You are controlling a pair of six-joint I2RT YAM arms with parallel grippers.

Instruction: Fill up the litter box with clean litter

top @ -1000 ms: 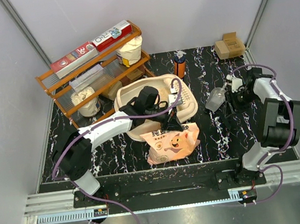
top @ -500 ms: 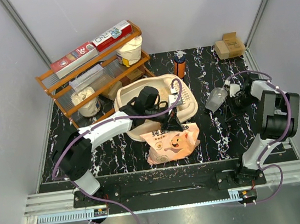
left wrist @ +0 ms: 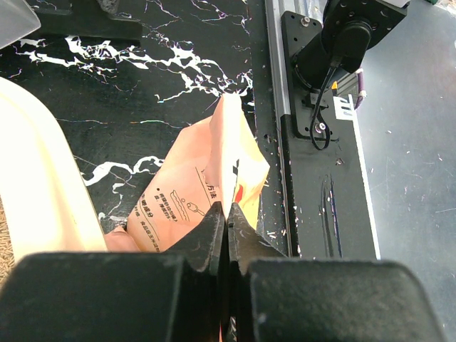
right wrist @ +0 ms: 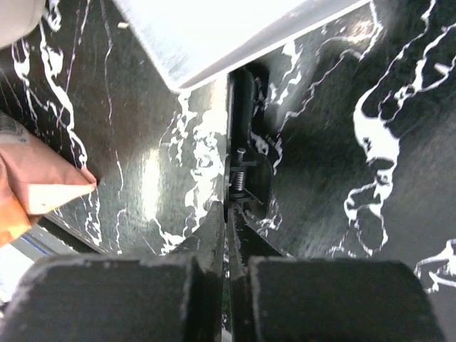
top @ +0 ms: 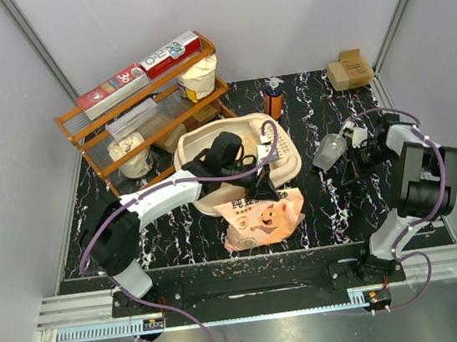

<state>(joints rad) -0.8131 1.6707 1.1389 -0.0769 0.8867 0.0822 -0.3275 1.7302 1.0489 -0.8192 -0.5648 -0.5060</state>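
Peach-orange plastic, the litter bag (top: 261,215) lay on the black marbled table (top: 318,210) just in front of the litter box (top: 186,155). Its upper edge was pinched flat between the closed fingers of the left end effector (left wrist: 226,214). Over the last second neither the bag, the cream box nor the left arm had shifted. Only the right arm had moved, its elbow and wrist swinging slightly while the right end effector (right wrist: 228,211) kept to the spot beside the clear scoop (top: 327,152). Its fingers were pressed together, but I could not tell whether they pinched the thin dark clip-like piece (right wrist: 241,167) just ahead of them. A tan patch of the clean litter (top: 250,140) showed inside the box, mostly hidden by the left arm. By my judgement the filling had stalled: the bag was gripped but neither lifted nor tipped over the rim.
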